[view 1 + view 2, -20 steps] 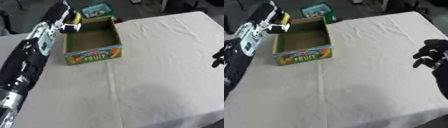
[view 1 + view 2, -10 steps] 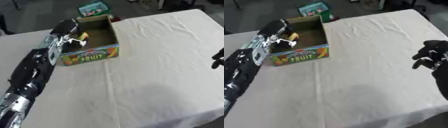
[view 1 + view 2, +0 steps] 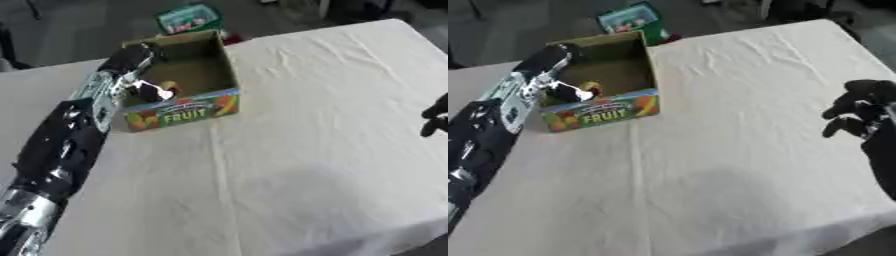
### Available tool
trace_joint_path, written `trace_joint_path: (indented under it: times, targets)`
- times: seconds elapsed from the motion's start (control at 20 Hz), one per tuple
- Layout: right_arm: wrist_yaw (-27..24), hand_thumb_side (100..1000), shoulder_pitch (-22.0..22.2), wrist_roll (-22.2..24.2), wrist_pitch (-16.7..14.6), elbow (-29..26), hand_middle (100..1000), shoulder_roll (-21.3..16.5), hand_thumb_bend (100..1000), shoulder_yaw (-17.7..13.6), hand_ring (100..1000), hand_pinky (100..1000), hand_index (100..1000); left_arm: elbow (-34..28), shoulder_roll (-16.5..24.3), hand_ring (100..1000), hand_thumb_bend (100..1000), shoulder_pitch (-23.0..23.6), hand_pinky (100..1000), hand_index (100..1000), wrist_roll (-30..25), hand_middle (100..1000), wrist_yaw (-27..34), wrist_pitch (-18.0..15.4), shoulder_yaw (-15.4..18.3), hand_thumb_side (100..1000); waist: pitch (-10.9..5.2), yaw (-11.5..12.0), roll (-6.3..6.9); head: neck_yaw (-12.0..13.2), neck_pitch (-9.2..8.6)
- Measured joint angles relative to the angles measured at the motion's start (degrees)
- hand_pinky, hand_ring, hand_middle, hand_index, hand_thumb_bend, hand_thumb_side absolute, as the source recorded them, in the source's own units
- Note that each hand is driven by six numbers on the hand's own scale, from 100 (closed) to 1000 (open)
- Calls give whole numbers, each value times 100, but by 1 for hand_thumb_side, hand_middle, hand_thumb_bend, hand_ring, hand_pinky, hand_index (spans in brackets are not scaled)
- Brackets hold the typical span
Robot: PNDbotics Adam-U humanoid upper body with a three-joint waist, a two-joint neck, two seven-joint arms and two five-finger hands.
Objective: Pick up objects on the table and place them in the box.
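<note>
The cardboard box (image 3: 188,80) stands open-topped at the far left of the table (image 3: 315,130), which is covered with a pale creased cloth. Its near wall carries a colourful fruit print and the word "FRUIT" in yellow capitals. Inside the box, low against that near wall, lies a small object (image 3: 166,87) showing yellow and dark; what it is cannot be told. The left hand (image 3: 147,89) reaches over the box's left wall into the opening, its fingers opened beside the small object, releasing it. The right hand (image 3: 859,112) hangs over the table's right edge, well apart from the box, fingers curled and holding nothing. Beyond the box, off the table, sits a green package (image 3: 187,18) with unreadable print
</note>
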Motion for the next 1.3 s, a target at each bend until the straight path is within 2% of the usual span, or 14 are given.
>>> trace_joint_path:
  times: [0.2,0.5,0.55,0.6,0.7,0.85,1.05,1.3]
  targets:
    - [0,583,17,-4,-1,0,530,1,100,-5,561,423,695,-484,126,563,100,100,618,706,376,569,972,26,-1,248,-27,113,-28,-38,1]
    - [0,579,41,-23,-15,1,530,30,100,-40,561,424,695,-1680,473,541,100,596,600,689,583,542,3060,196,-2,384,-59,366,-113,-140,10]
    - [0,579,52,-30,-21,1,530,34,100,-42,561,424,695,-1948,536,539,100,748,598,686,606,540,3406,246,10,401,-67,426,-124,-161,13]
    - [0,577,72,-34,-24,1,530,34,100,-49,561,424,695,-2214,598,534,100,922,592,679,641,533,3738,298,39,472,-73,488,-136,-182,16]
    - [0,575,90,-41,-28,1,530,35,100,-71,561,424,695,-2725,708,533,100,1284,588,673,738,530,4407,417,120,545,-90,605,-173,-207,40]
    - [-2,577,91,-56,-40,1,530,37,100,-74,561,423,694,-3428,818,535,100,1821,587,673,900,532,5326,571,246,603,-99,735,-213,-230,58]
    - [-3,578,102,-66,-38,1,529,37,100,-75,560,422,694,-4258,857,536,100,2539,586,675,1078,532,6232,661,407,641,-99,848,-246,-230,62]
    - [-3,579,127,-73,-37,2,529,38,100,-83,560,422,694,-4930,845,532,100,3266,580,674,1201,528,6852,736,541,683,-99,956,-249,-177,81]
